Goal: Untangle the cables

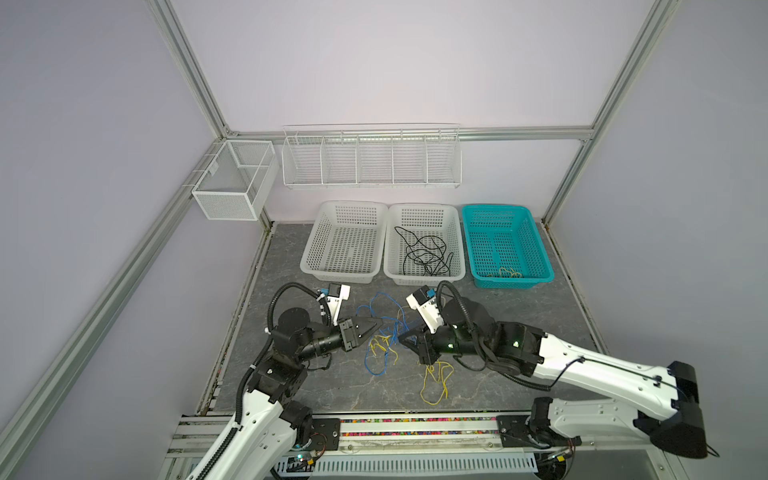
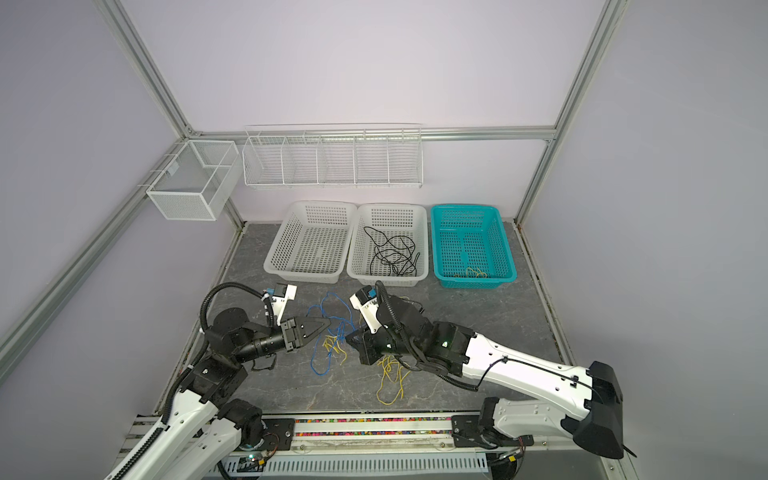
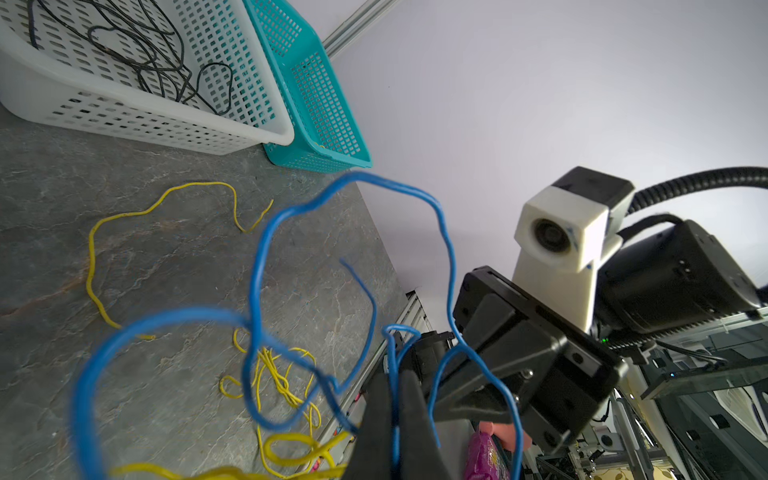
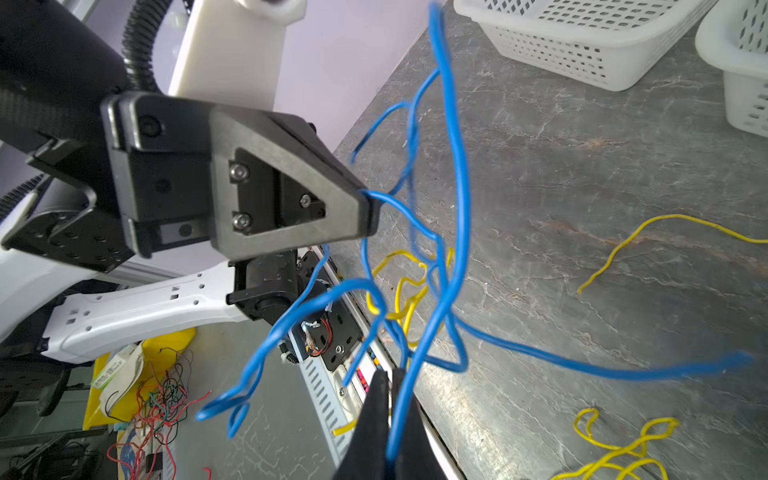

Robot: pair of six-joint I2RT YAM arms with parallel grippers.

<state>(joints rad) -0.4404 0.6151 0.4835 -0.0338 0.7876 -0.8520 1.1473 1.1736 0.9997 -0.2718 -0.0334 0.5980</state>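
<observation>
A blue cable [image 1: 376,309] hangs in loops above the grey table [image 1: 519,316] between my two grippers, tangled with a yellow cable [image 1: 380,343] under it. My left gripper [image 3: 395,386] is shut on one blue strand [image 3: 254,266]. Facing it, my right gripper [image 4: 390,386] is shut on another strand of the blue cable [image 4: 460,166]. In both top views the two tips [image 1: 380,323] [image 1: 402,338] nearly meet. Another yellow cable [image 1: 423,386] lies loose near the front edge. A black cable [image 1: 428,251] is coiled in the middle white basket [image 1: 424,206].
An empty white basket [image 1: 353,204] stands left of the middle one, and a teal basket [image 1: 494,207] with a bit of yellow wire [image 1: 509,273] to its right. Wire racks [image 1: 370,158] hang on the back wall. A rail [image 1: 415,428] runs along the front edge.
</observation>
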